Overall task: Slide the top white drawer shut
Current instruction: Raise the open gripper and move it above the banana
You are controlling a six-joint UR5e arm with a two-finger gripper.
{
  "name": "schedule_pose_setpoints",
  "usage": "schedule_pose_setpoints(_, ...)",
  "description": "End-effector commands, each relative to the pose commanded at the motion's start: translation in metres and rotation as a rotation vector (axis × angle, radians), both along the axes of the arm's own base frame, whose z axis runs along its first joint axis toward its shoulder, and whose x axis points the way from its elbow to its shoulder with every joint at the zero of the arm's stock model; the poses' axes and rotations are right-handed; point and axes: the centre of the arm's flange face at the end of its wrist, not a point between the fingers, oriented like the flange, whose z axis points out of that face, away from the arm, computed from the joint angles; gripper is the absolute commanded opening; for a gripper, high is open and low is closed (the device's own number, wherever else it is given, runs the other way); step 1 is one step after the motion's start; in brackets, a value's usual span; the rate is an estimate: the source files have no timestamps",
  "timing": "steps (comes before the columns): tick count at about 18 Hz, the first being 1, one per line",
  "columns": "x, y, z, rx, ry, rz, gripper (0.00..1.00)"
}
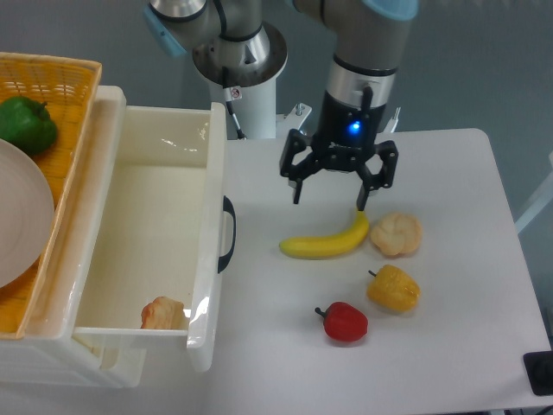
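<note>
The top white drawer (147, 233) is pulled far out to the right from its cabinet at the left. Its front panel (209, 233) carries a black curved handle (227, 233). A small pale food item (163, 313) lies in the drawer's near corner. My gripper (329, 203) hangs open above the table, to the right of the drawer front and apart from it. Nothing is between its fingers. Its right fingertip (361, 204) is well above the tip of a yellow banana (328, 241).
A bread roll (397, 233) and a yellow pepper lie right of the banana, and a red pepper in front of it. On the cabinet sits a yellow wicker basket (65, 73) holding a green pepper (26, 124) and a white plate (19, 216).
</note>
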Motion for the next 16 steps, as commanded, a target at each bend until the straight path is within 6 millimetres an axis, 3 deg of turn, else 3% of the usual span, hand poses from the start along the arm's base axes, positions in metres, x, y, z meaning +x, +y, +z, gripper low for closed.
schedule_pose_setpoints(7,-0.011,-0.017,-0.025,-0.069,0.003,-0.042,1.0)
schedule_pose_setpoints(10,-0.014,-0.02,-0.028,-0.088,0.008,-0.035,1.0)
schedule_pose_setpoints(16,-0.028,-0.048,-0.033,-0.111,-0.045,0.027,1.0)
